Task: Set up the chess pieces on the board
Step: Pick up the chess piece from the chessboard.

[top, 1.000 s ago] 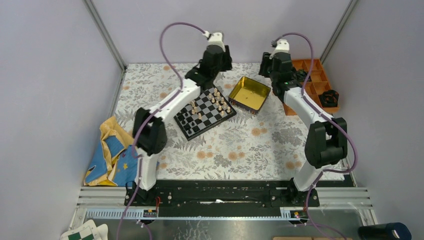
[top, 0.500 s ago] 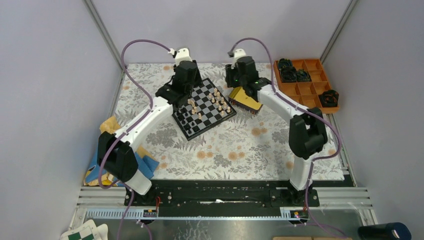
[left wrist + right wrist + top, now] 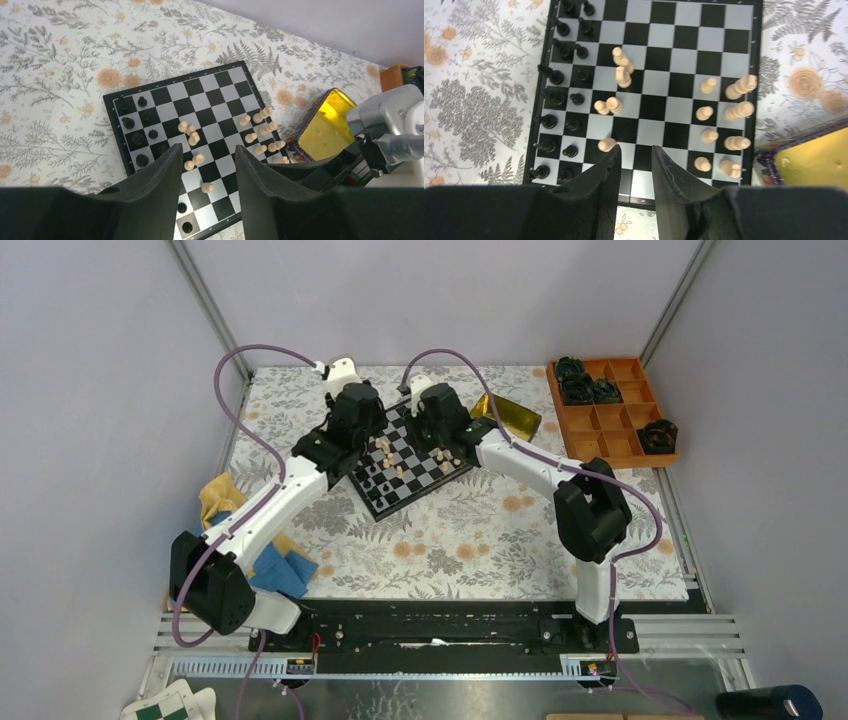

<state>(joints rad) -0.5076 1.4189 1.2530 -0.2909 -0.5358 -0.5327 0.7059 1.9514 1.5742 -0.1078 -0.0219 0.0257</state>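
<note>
Board [image 3: 410, 465] lies at an angle on the floral tabletop [image 3: 480, 530], with both arms reaching over its far half. A gold tin [image 3: 512, 416] sits near its far-right edge.

Left wrist view: the left pincer [image 3: 207, 150] hangs open and empty above the board. Black chess pieces [image 3: 135, 122] are grouped along one edge and tan chess pieces [image 3: 265, 127] along the opposite edge, with several tan strays mid-board.

Right wrist view: the right pincer [image 3: 635, 148] has a narrow, empty gap between its fingers, and one tan piece stands just beside it.
</note>
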